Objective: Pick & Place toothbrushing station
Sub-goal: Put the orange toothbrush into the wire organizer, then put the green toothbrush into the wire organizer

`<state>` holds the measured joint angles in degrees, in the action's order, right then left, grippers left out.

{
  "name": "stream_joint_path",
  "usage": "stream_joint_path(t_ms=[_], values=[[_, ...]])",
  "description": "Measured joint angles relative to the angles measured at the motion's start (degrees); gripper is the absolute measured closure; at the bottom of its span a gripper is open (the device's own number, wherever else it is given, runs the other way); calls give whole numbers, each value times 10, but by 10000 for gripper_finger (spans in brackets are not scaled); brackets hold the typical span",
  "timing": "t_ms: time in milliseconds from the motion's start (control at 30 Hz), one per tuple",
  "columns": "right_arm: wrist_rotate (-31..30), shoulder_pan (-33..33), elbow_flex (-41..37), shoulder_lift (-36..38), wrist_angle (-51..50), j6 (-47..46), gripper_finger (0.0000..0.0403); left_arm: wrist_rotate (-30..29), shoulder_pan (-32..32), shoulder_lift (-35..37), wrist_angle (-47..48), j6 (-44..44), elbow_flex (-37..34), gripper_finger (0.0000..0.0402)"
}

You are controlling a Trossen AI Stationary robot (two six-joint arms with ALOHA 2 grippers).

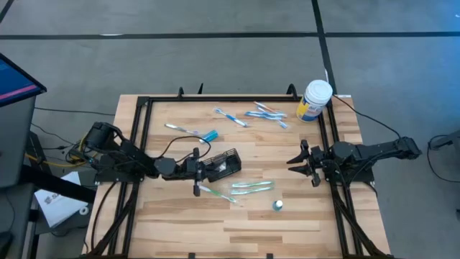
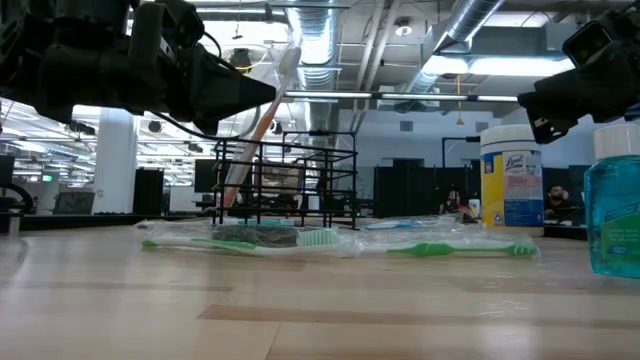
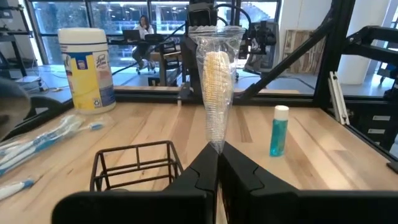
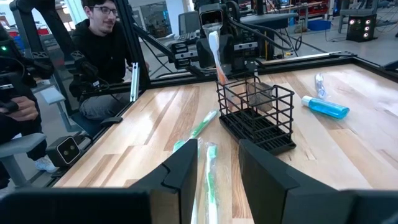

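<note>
My left gripper pinching wrapped toothbrush, poised beside wire holder mid-table. Step: loading brush. Next I'd tip it over a compartment, then release. Right gripper waits at right side, jaws part-spread, empty.

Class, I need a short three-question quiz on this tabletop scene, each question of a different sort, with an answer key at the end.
1. True or false: the left gripper holds a wrapped toothbrush upright beside the black wire holder.
2. Multiple choice: where does the white wipes canister stand? A. at the far right corner of the table; B. inside the holder; C. in the right gripper.
3. Fill in: the green toothbrushes lie flat on the ____, between the two arms.

Key
1. True; its jaws are shut on the brush.
2. A.
3. Table.
</note>
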<state>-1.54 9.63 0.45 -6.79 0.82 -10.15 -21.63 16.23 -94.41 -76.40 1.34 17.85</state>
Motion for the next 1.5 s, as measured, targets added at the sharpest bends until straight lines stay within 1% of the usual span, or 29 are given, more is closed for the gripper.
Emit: stream_joint_path(t_ms=[333, 433, 533, 767, 900, 1033, 1300, 1400, 1500], values=[[0, 0, 0, 0, -1, 0, 294, 0, 0, 0, 6, 0, 0, 398], [0, 0, 0, 0, -1, 0, 294, 0, -2, 0, 6, 0, 0, 391], [0, 0, 0, 0, -1, 0, 294, 0, -2, 0, 5, -9, 0, 374], [0, 0, 0, 0, -2, 0, 294, 0, -2, 1, 6, -11, 0, 318], [0, 0, 0, 0, -2, 0, 294, 0, -2, 3, 5, -12, 0, 302], [0, 0, 0, 0, -2, 0, 294, 2, -2, 16, 4, -27, 0, 300], [0, 0, 0, 0, -2, 0, 294, 9, -1, 69, 4, -28, 0, 301], [0, 0, 0, 0, -2, 0, 294, 26, -1, 90, 10, -24, 0, 302], [0, 0, 0, 0, -2, 0, 294, 30, 0, 109, 16, 3, 0, 302]])
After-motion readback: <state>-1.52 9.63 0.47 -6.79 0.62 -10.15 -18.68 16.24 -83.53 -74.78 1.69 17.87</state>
